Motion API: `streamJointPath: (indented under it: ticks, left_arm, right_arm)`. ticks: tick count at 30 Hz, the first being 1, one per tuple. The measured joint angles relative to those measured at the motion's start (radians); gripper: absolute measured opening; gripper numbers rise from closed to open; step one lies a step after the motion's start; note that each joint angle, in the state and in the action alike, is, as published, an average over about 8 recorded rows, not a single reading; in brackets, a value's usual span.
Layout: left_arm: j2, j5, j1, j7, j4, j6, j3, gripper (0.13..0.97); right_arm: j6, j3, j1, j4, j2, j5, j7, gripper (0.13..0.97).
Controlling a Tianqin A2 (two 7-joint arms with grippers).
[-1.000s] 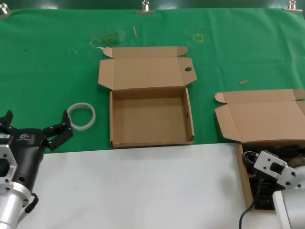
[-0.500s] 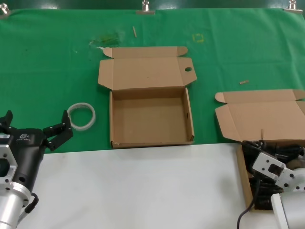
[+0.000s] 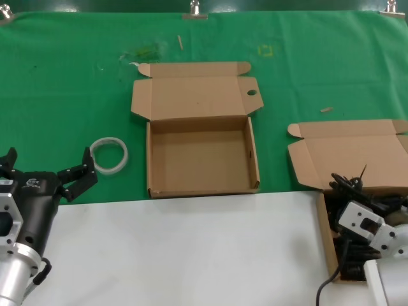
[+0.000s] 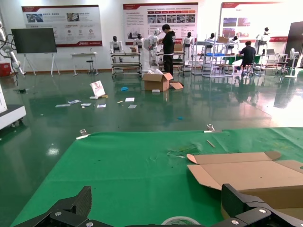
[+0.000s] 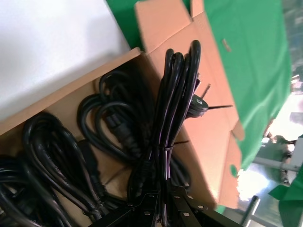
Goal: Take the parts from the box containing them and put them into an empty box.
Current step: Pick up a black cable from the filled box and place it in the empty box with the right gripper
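The empty box [image 3: 152, 167] lies open at the table's middle, and its raised lid [image 3: 191, 95] has a round hole near one corner. At the right edge is the box containing the parts [image 3: 326, 237], its lid [image 3: 350, 153] folded back. Several black cable bundles [image 5: 57, 146] fill it. My right gripper [image 5: 164, 201] is over this box, shut on one folded cable bundle [image 5: 173, 94] that stands above the others. The bundle's end [image 3: 347, 183] pokes up past the box's rear edge. My left gripper [image 3: 48, 164] waits open and holding nothing at the front left.
A white translucent ring [image 3: 109, 155] lies on the green cloth [image 3: 64, 95] just ahead of my left gripper and left of the empty box. The near half of the table is a white surface [image 3: 191, 255]. Small scraps [image 3: 326, 109] lie on the cloth farther back.
My right gripper has shut on a cable bundle, whose end now shows above the right box's rear edge. The left arm has not moved.
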Motion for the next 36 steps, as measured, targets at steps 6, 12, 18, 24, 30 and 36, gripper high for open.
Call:
streamJointPath:
  ticks: [6,12,18,24,30,36]
  left_arm:
    - [0.0,0.0,0.0,0.0,0.0,0.0,0.0,0.966]
    - [0.0,0.0,0.0,0.0,0.0,0.0,0.0,0.966]
    - [0.0,0.0,0.0,0.0,0.0,0.0,0.0,0.966]
    - [0.0,0.0,0.0,0.0,0.0,0.0,0.0,0.966]
    - [0.0,0.0,0.0,0.0,0.0,0.0,0.0,0.966]
    - [0.0,0.0,0.0,0.0,0.0,0.0,0.0,0.966]
  right_arm:
    - [0.054,-0.024,-0.023,0.116,0.0,0.0,-0.012,0.148]
    - [0.123,-0.079,-0.047,0.254,0.0,0.0,-0.012,0.148]
    - [0.158,-0.173,-0.047,0.358,0.0,0.0,0.058,0.148]
    - [0.139,-0.345,-0.005,0.4,0.0,0.0,0.286,0.148]
    - [0.039,-0.552,0.097,0.349,0.001,0.0,0.561,0.148]
    - [-0.088,-0.704,0.202,0.212,0.002,0.0,0.766,0.148]
